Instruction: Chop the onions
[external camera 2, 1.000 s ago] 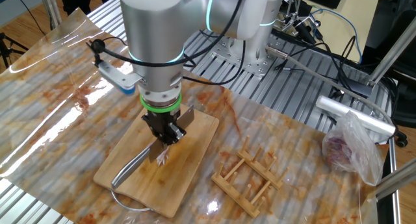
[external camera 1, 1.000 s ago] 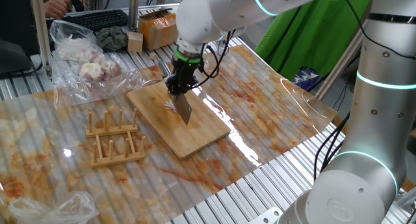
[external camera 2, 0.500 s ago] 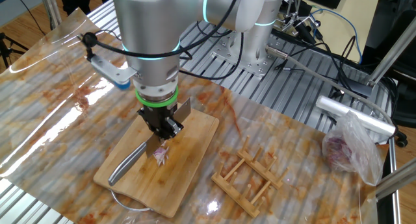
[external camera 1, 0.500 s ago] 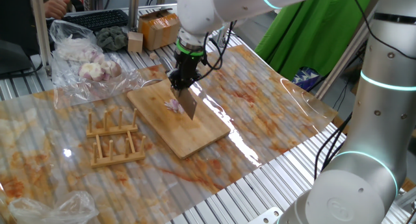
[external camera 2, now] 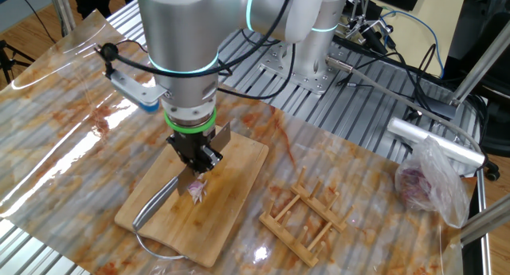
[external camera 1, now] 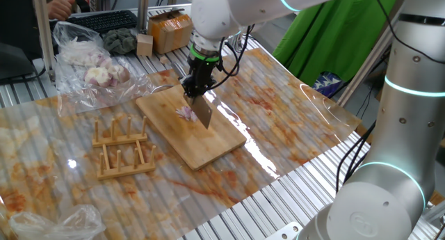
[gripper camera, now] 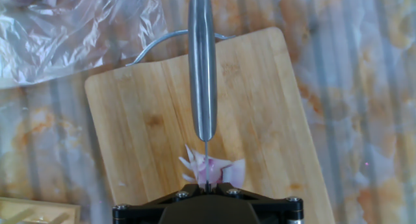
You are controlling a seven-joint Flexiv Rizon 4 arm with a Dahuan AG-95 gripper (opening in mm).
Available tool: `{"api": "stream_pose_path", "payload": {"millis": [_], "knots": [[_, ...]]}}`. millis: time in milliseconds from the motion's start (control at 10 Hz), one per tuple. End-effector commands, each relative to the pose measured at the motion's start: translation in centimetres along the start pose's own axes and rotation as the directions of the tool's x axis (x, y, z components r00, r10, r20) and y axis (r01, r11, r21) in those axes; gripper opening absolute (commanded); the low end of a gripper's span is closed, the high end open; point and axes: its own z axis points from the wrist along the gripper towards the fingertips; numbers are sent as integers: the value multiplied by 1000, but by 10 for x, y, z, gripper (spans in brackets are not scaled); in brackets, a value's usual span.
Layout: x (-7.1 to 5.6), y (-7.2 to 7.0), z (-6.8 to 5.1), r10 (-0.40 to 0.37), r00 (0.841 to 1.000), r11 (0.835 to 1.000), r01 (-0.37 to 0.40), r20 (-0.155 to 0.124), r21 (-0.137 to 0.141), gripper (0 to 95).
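Note:
The onions [external camera 1: 184,113] are a small pinkish-white cluster of slices on the wooden board [external camera 1: 208,146]. They also show in the other fixed view [external camera 2: 197,191] and the hand view [gripper camera: 209,169]. My gripper [external camera 1: 195,87] is shut on a knife [gripper camera: 202,68] and holds it over the board [gripper camera: 130,120]. The blade stands edge-down right at the onions, and I cannot tell whether it touches them. In the other fixed view the gripper [external camera 2: 195,159] is directly above the slices, and the knife's metal handle [external camera 2: 155,207] points to the board's [external camera 2: 231,219] lower left.
A wooden peg rack [external camera 1: 122,149] lies left of the board; it also shows in the other fixed view [external camera 2: 303,215]. A plastic bag of whole bulbs [external camera 1: 87,59] sits at the back left. A cardboard box [external camera 1: 169,30] stands behind it. A second plastic bag [external camera 1: 55,222] lies front left.
Over the last second the gripper and knife rose and shifted slightly toward the back of the board, uncovering the onion slices beside the blade. Almost no motion in the last half second.

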Motion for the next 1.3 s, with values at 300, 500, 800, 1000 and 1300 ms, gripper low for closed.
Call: {"api": "stream_pose_path", "payload": {"millis": [300,500,800,1000,1300], "knots": [[0,1,42,7,999,1000,-6,45,-15,0],[-1,3,34,18,999,1000,-17,27,-18,0],[-1,5,26,27,1000,1000,-27,9,-11,0],[-1,5,15,31,999,1000,-31,-9,-6,0],[0,2,-6,10,1000,1000,-10,-29,1,0]]}}
